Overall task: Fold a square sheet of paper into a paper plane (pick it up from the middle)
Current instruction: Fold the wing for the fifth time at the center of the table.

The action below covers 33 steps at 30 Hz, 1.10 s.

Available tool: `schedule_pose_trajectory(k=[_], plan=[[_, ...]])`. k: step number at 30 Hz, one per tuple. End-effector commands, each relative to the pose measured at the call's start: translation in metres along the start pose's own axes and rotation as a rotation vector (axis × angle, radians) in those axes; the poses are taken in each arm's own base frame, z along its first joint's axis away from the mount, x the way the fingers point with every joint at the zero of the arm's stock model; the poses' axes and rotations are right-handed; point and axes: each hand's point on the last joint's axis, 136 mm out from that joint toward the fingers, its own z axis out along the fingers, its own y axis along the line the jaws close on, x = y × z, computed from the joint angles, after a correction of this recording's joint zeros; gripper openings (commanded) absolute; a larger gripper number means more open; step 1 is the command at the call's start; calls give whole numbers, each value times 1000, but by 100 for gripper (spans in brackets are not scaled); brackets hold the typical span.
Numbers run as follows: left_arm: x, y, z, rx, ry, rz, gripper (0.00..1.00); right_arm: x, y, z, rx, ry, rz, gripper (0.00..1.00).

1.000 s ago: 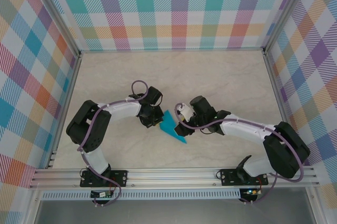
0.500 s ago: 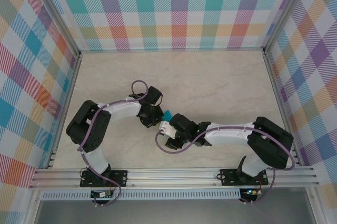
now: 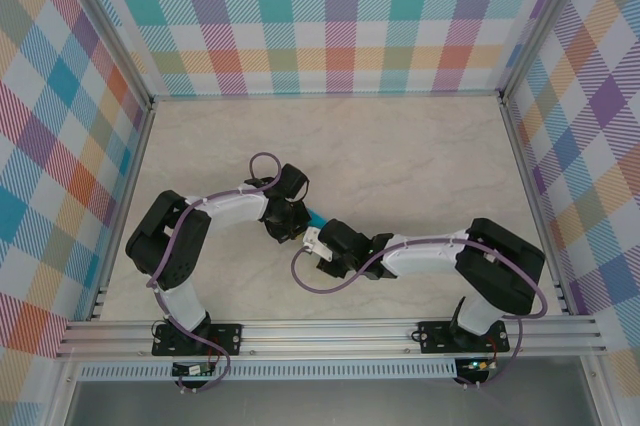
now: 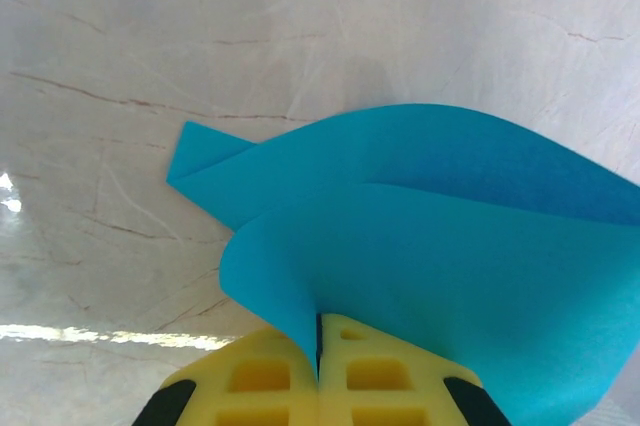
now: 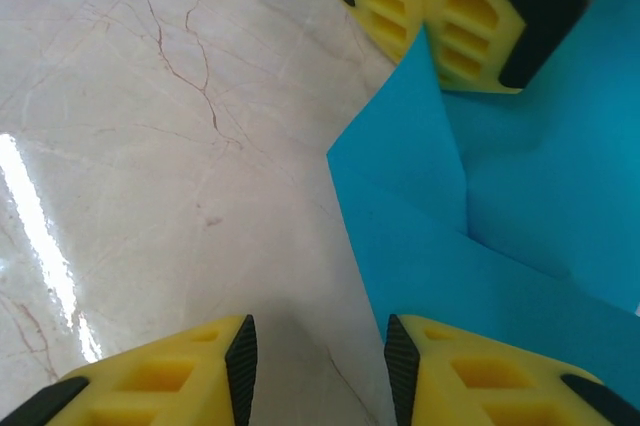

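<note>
**Left claw clamped on the teal paper, right claw gaping at its edge**

Left gripper (image 4: 318, 346): the yellow pads are pressed flat together with no gap. An edge of the paper sheet (image 4: 430, 246) runs down into the seam between them, so it is pinched there. From the left wrist camera, the sheet fans up and to the right of the pads. It is bowed rather than flat, with one fold line across it and a small pointed flap sticking out at centre left. The marble-look table (image 4: 200, 36) fills the top and left of that view.

Right gripper (image 5: 320, 366): the jaws stand apart at a moderate width, with bare table (image 5: 150, 146) between them and nothing clamped. The paper sheet (image 5: 520, 216) takes up the right half of that view. Its left edge runs down to the inner side of the lower-right finger. I cannot tell whether it touches. The left gripper (image 5: 440, 16) is at upper right, gripping the sheet's top edge.

Top view: the left gripper (image 3: 290, 221) and right gripper (image 3: 322, 246) are nearly tip to tip just left of frame centre. A sliver of the paper sheet (image 3: 313, 216) shows between them. The left arm (image 3: 235, 208) rises from the lower-left base, elbows out left, then reaches right. The right arm (image 3: 420, 251) stretches low and long leftward from the lower-right base.
</note>
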Motion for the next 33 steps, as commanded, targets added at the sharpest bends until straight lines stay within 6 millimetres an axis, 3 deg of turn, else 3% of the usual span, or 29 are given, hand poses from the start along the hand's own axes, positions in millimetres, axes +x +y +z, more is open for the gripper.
schedule_pose_trajectory(k=[1, 5, 8, 13, 20, 33], plan=[[-3, 0, -7, -10, 0, -17, 2, -24, -10, -27, 44, -118, 10, 44], [-4, -3, -8, -5, 2, -14, 2, -17, -8, -41, 38, -174, -26, 51], [-4, -1, -8, -7, 1, -13, 2, -3, -5, -33, 29, -122, -78, 53], [-3, -2, -8, -7, 3, -10, 2, -9, -4, -18, 30, -109, -109, 54], [-4, -3, -9, -9, 4, -3, 2, -15, -10, -1, 71, -98, -120, 43], [-5, -4, -9, -9, 5, 0, 2, -10, -24, 7, 142, -69, -96, 25]])
